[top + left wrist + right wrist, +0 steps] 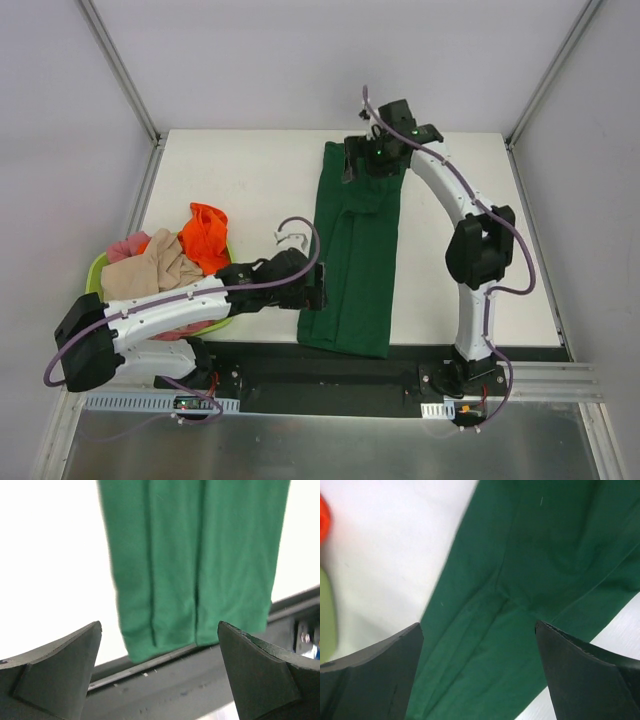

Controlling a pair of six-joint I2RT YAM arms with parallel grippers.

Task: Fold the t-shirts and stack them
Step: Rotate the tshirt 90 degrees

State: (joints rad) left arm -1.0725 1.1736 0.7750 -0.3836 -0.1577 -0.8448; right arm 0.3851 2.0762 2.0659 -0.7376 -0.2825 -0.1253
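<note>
A white table (250,180) fills the workspace, with a black mounting rail (300,365) along its near edge.

A dark green t-shirt (358,260) lies on the table right of centre. It is folded lengthwise into a long, narrow strip that runs from the far edge to the near edge. Lengthwise fold lines show along it, and its near hem reaches onto the black rail.

The left arm (150,320) stretches from the near left corner towards the strip's near left side. The right arm (470,250) curves up the right side and bends over the strip's far end.

A lime-green basket (97,268) sits at the left, partly hidden by the left arm. It is heaped with crumpled shirts: orange (205,235) on top, beige (150,270) in front, pink (125,247) behind.

The left gripper (160,625) has its jaws spread wide and holds nothing, with the near hem beyond them. The right gripper (478,625) is likewise spread wide and empty, above green cloth.
</note>
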